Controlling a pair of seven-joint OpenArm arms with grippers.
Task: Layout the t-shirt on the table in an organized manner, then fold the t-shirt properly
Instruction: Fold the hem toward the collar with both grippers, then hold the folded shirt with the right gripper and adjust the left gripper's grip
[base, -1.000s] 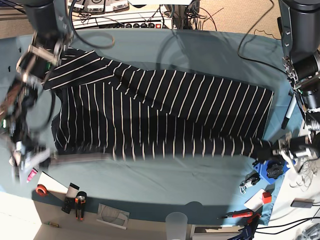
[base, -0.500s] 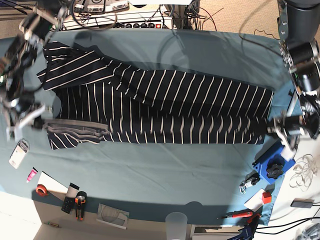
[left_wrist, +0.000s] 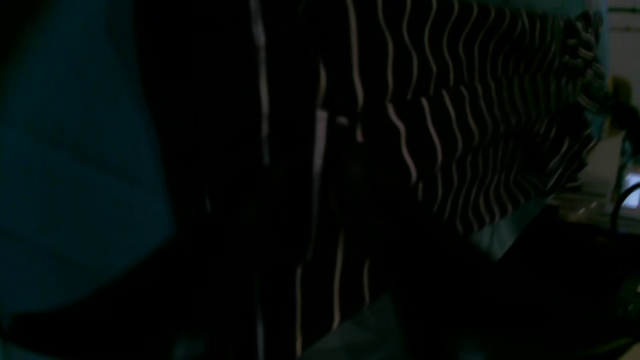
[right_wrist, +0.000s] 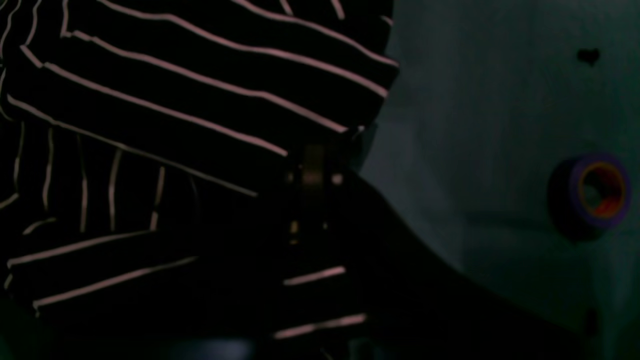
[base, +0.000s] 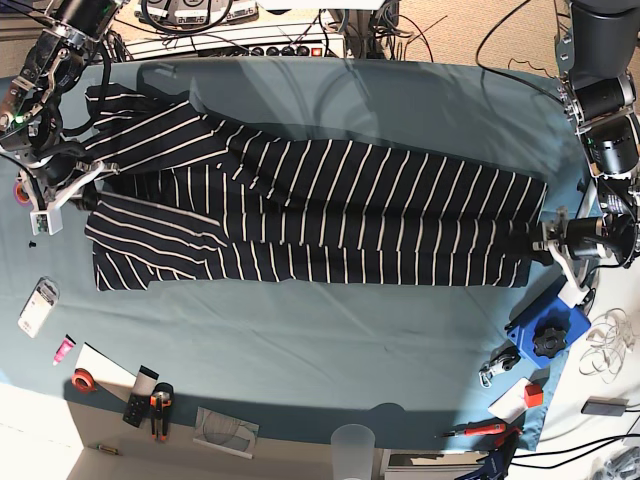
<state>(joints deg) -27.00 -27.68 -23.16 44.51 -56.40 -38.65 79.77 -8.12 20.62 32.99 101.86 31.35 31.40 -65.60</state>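
Base view: the dark navy t-shirt with thin white stripes (base: 320, 215) lies folded lengthwise across the middle of the teal cloth-covered tabletop (base: 330, 340), stretching from 9 to 3 o'clock. The right gripper (base: 62, 190) sits at 9 o'clock on the sleeve end; the left gripper (base: 560, 245) sits at 3 o'clock by the hem. I cannot tell whether the left one's fingers are parted or clamped on cloth; the right one's are closed.

Left wrist view: dark, striped fabric at centre, teal tabletop at 9 o'clock.

Right wrist view: striped fabric at 10 o'clock; a purple tape roll (right_wrist: 597, 190) at 3 o'clock
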